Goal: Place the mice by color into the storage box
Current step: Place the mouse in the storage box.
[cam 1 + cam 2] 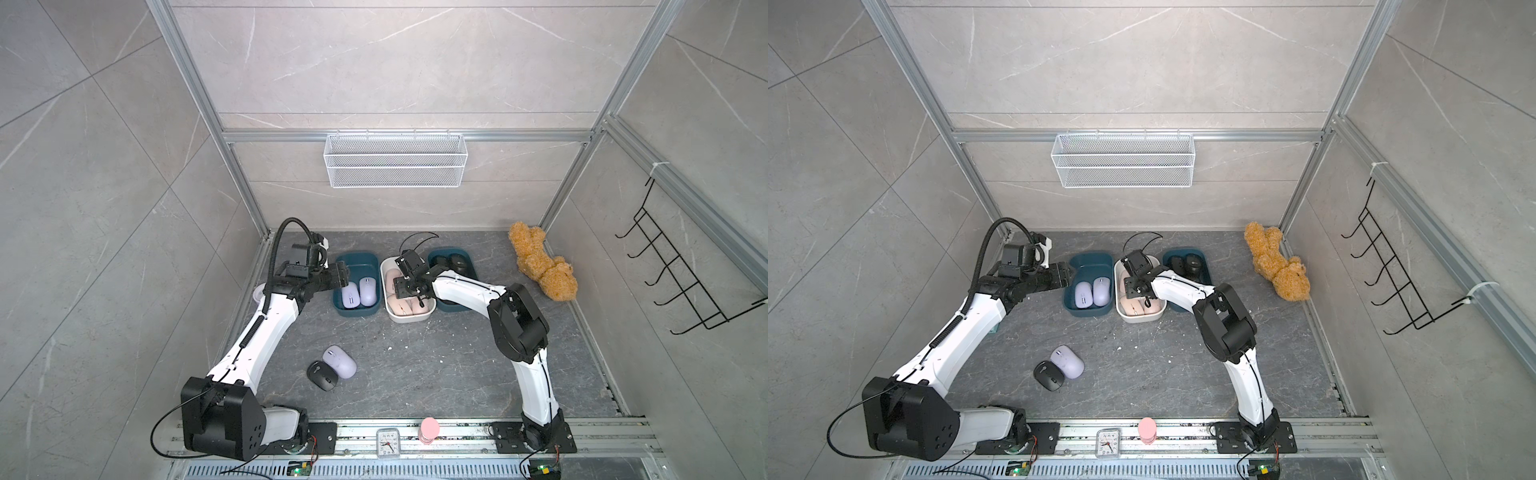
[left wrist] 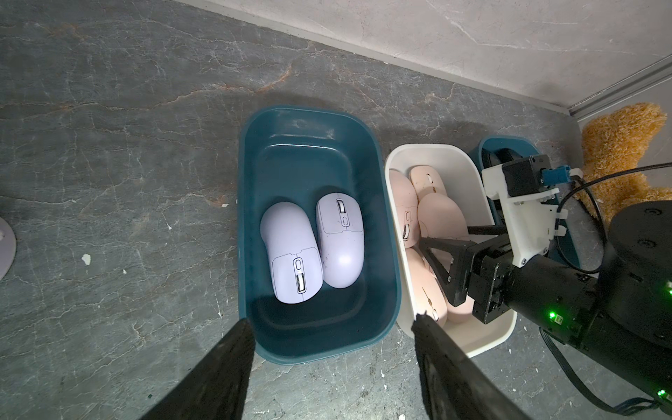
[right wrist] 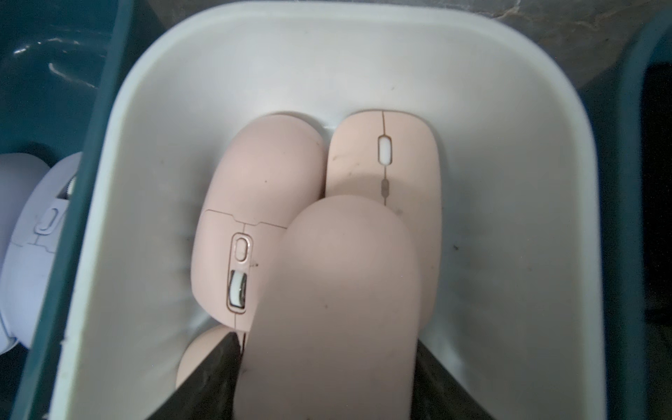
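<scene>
Three boxes, and at least eleven mice in three colours.
Two teal boxes (image 1: 357, 264) and one white box (image 3: 509, 182); three lavender mice (image 2: 291, 254), two boxed and one loose on the bench (image 1: 415, 365); three black mice (image 1: 321, 375), split likewise; five pink mice (image 3: 262, 203) showing, overlapped, so their full count cannot be told; one teddy bear (image 1: 540, 266), one clock (image 1: 388, 443), one wire basket (image 1: 395, 160).

Pairs white link shells with black joint housings on left arm (image 1: 266, 332) and right arm (image 1: 536, 386), plus ribbed black conduit (image 1: 271, 270), green lights (image 2: 552, 314), screwed black base plates (image 1: 505, 438), black left tool (image 2: 331, 320).
</scene>
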Controlling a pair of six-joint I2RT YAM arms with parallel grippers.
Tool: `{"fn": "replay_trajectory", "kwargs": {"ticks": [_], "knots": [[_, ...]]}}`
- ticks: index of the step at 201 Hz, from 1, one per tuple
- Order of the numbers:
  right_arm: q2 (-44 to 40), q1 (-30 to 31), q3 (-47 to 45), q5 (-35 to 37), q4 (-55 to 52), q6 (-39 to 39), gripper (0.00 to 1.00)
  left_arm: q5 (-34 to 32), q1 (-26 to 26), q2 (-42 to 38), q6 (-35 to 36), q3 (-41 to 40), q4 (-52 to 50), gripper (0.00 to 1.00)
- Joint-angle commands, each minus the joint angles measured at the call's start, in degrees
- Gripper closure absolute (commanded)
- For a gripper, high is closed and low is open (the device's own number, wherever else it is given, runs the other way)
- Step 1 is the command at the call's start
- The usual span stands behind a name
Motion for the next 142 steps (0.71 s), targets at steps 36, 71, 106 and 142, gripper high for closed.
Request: {"fn": "replay_trajectory", "kwargs": {"ticks": [36,71,106,142], "knots": [[-10.52,0.1,-6.02,-2.04,0.89,-1.11,0.29,-0.88,0.19,-0.8,1.34,1.52,-0.62,0.29],[-17.44,0.26,-12.38,-4.15,3.16,-1.92,0.3,-0.92,0.17,-1.23,1.34,1.54,-0.51,0.29],[-25.11,2.68,-19.57,-7.76,6.5,-5.48,0.31,-2.24,0.22,-1.39,1.89,1.67,-0.77,0.29],[-30.89,7.44,-25.27,-9.97,8.43,-7.43,0.31,-7.21,0.01,-2.47,0.9,3.94,-5.5,0.29]]}}
